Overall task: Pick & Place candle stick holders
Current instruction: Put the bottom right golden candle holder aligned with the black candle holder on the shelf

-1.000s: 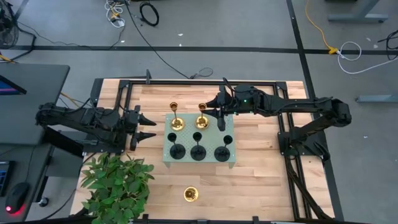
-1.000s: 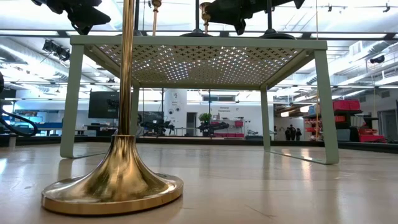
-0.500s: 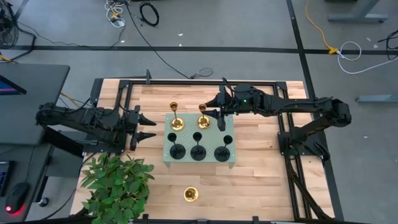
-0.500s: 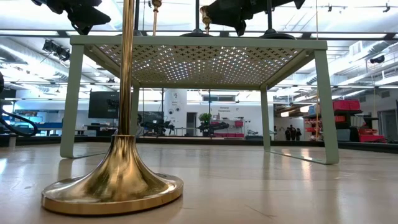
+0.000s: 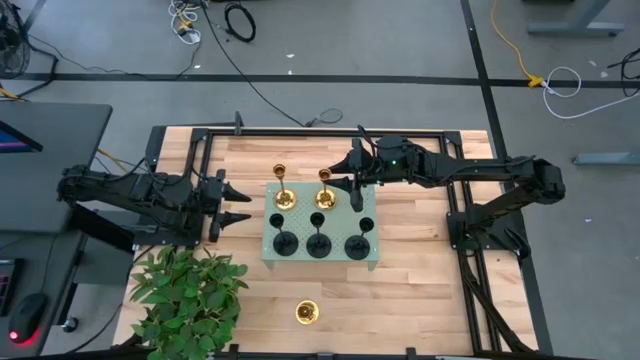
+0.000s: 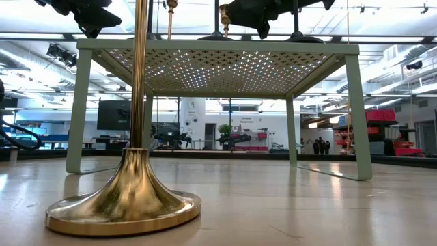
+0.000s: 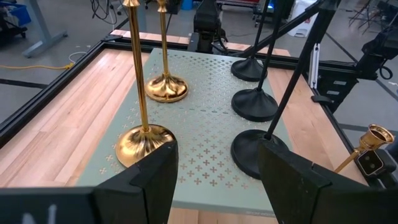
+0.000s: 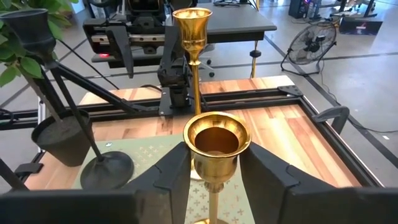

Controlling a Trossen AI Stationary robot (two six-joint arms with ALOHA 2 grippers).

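Note:
A pale green perforated tray (image 5: pixel 372 255) stands mid-table. On it stand two gold holders in the far row (image 5: pixel 284 198) (image 5: pixel 325 197) and three black holders in the near row (image 5: pixel 285 241) (image 5: pixel 318 243) (image 5: pixel 357 245). A third gold holder (image 5: pixel 307 313) stands on the table near the front edge, and its base stands large at the left front of the low view (image 6: pixel 126 201). My right gripper (image 5: pixel 340 183) is open, its fingers (image 8: pixel 174 171) on either side of the right gold holder's stem (image 8: pixel 214 202), just under its cup (image 8: pixel 216 140). My left gripper (image 5: pixel 240 205) is open and empty, left of the tray.
A leafy green plant (image 5: pixel 190 295) stands at the table's near left corner, close to my left arm. Black frame rails (image 5: pixel 300 130) run along the table's edges. Bare wood lies between the tray and the front edge, around the lone gold holder.

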